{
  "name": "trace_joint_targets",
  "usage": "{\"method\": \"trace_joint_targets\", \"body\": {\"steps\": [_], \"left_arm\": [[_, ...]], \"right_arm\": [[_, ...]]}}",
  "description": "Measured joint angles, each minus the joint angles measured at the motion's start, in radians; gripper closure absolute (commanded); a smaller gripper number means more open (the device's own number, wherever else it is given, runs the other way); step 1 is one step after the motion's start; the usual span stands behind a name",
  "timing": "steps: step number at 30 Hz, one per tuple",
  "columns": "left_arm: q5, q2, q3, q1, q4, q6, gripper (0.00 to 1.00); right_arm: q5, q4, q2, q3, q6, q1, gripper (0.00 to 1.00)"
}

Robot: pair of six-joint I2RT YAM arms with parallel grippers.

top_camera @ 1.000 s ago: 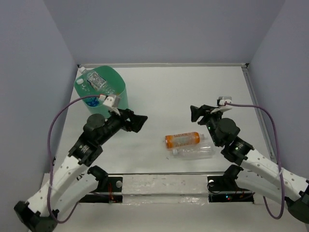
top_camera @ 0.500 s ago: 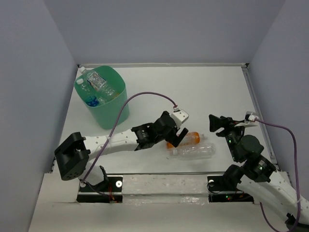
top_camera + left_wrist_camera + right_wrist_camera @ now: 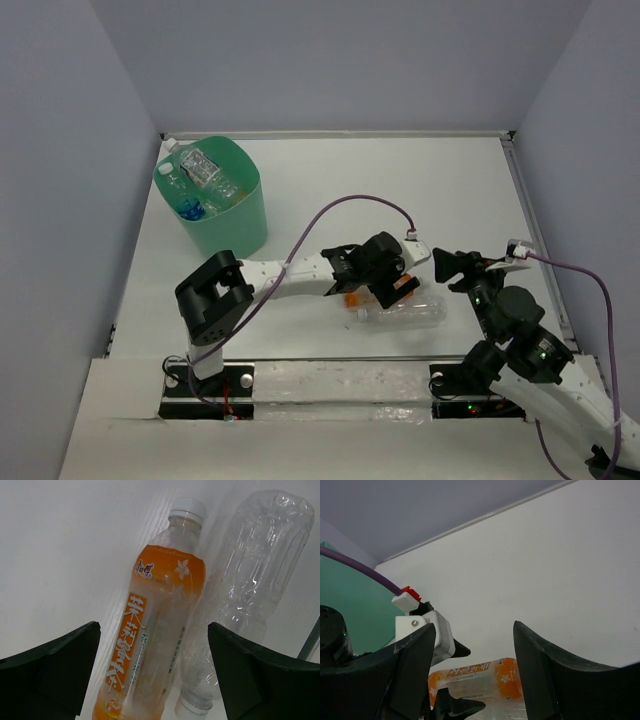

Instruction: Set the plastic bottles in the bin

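Over the near middle of the table, the left gripper (image 3: 152, 645) hangs with its two fingers spread wide, nothing between the pads yet. Right under it lies the orange bottle (image 3: 167, 580), on its side, white cap pointing away from the wrist camera, and the fingers straddle its body, one on each flank with daylight on both sides. So this reads as the reach-and-grasp step: lined up, not yet closed.

Watch the neighbour, though. The clear bottle (image 3: 255, 565) lies just beside the orange one, close to parallel but turned the other way round, and the right-hand finger sits over it or very near it. My call: the next move wants a drop straight down with that finger slipping into the narrow gap between the two, then a squeeze across the orange label. Thin crinkly plastic will likely give, so a firm grip.

Off to the right, the right gripper (image 3: 474, 640) hovers with fingers apart, holding nothing.

Far left, well apart from all this, the bin (image 3: 235, 225) stands upright with several bottles (image 3: 200, 170) inside. Two look left to go.
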Motion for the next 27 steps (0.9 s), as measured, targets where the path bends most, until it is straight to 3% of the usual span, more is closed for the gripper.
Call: {"method": "trace_joint_targets", "body": {"steps": [14, 18, 19, 23, 27], "left_arm": [[0.011, 0.107, 0.064, -0.007, -0.043, 0.046, 0.04], [-0.023, 0.145, 0.081, -0.008, -0.036, 0.056, 0.17], [-0.033, 0.152, 0.082, -0.007, -0.035, 0.058, 0.26], [-0.061, 0.161, 0.082, -0.006, -0.032, 0.066, 0.40], [-0.081, 0.150, 0.065, 0.013, 0.013, 0.056, 0.48]], "right_arm": [[-0.024, -0.010, -0.025, -0.025, 0.030, 0.000, 0.29], [-0.047, -0.011, -0.017, -0.029, 0.031, 0.000, 0.26], [-0.053, -0.011, -0.017, -0.032, 0.031, 0.000, 0.26], [-0.069, -0.021, -0.018, -0.041, 0.031, 0.000, 0.26], [-0.076, -0.026, -0.026, -0.041, 0.028, 0.000, 0.26]]}}
